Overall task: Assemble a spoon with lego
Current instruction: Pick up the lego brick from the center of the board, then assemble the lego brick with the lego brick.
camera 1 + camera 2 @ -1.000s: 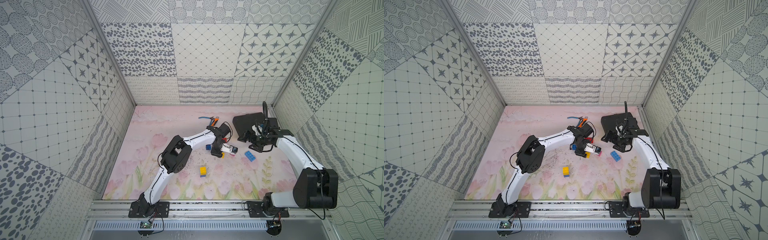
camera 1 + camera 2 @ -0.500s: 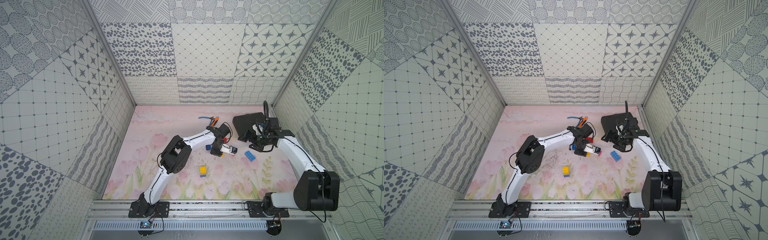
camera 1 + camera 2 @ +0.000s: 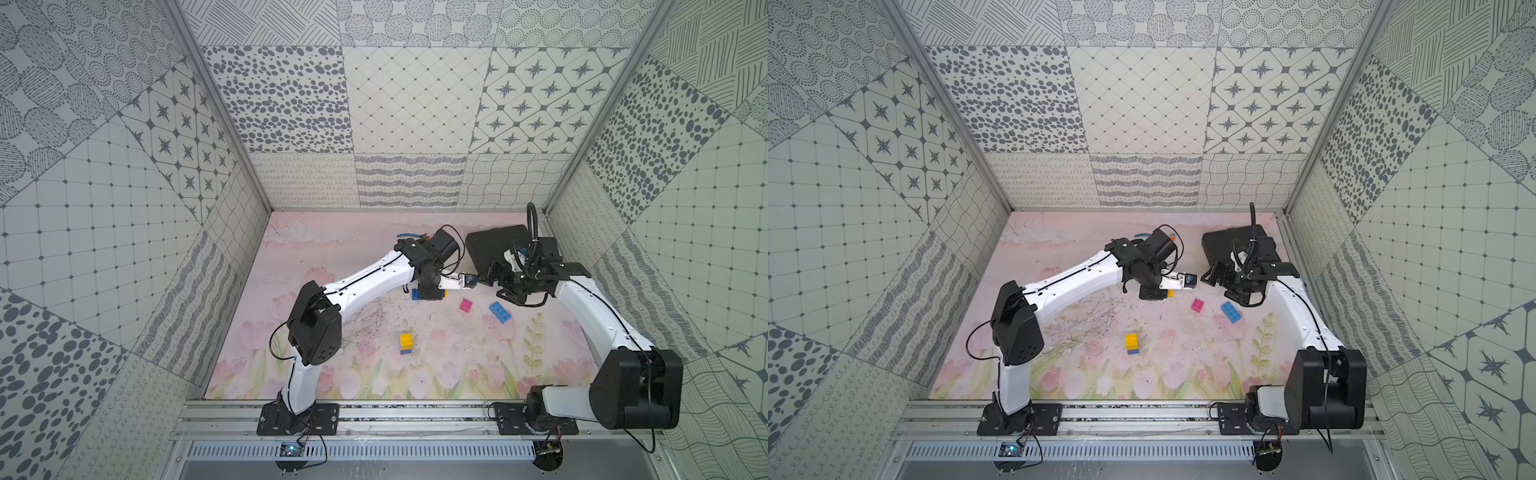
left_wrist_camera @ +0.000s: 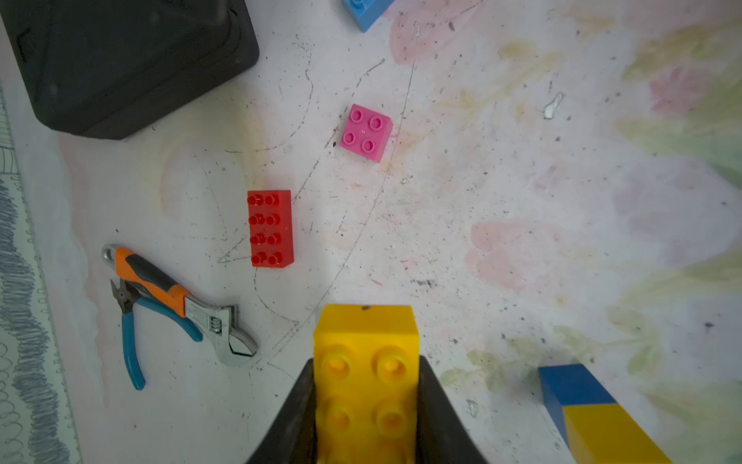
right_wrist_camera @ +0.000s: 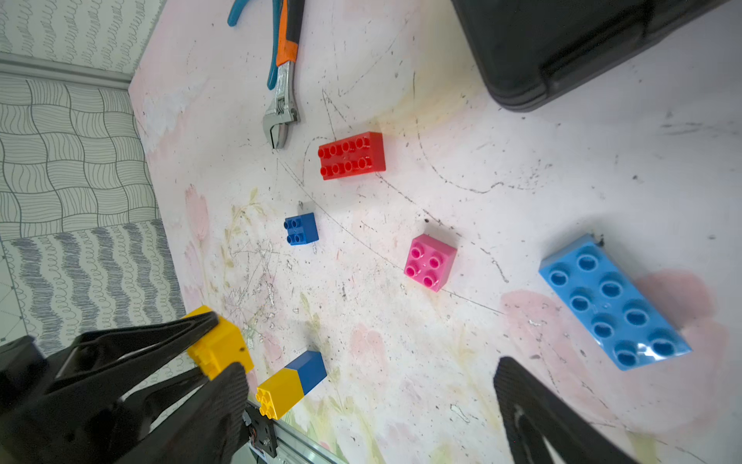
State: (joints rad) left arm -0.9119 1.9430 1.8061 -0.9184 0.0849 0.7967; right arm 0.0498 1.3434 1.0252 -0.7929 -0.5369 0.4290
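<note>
My left gripper (image 4: 366, 418) is shut on a yellow lego brick (image 4: 365, 361), studs toward its camera. In the right wrist view the same yellow brick (image 5: 219, 343) is pinched just beside my open right gripper (image 5: 369, 405), which holds nothing. On the mat lie a red oblong brick (image 5: 352, 155), a small blue brick (image 5: 301, 229), a pink square brick (image 3: 465, 305) and a light blue oblong brick (image 3: 500, 312). A yellow brick joined to a blue one (image 3: 406, 343) lies nearer the front. No spoon build is in view. In both top views the left gripper (image 3: 1156, 293) and right gripper (image 3: 1210, 276) nearly meet.
A black case (image 3: 498, 249) sits at the back right, under the right wrist. An orange-handled wrench (image 4: 176, 305) lies across blue-handled pliers (image 4: 132, 341) near the back wall. Patterned walls close in the mat on three sides.
The left jaws have narrowed onto the yellow brick. The right gripper has barely moved. The loose bricks have not moved.
</note>
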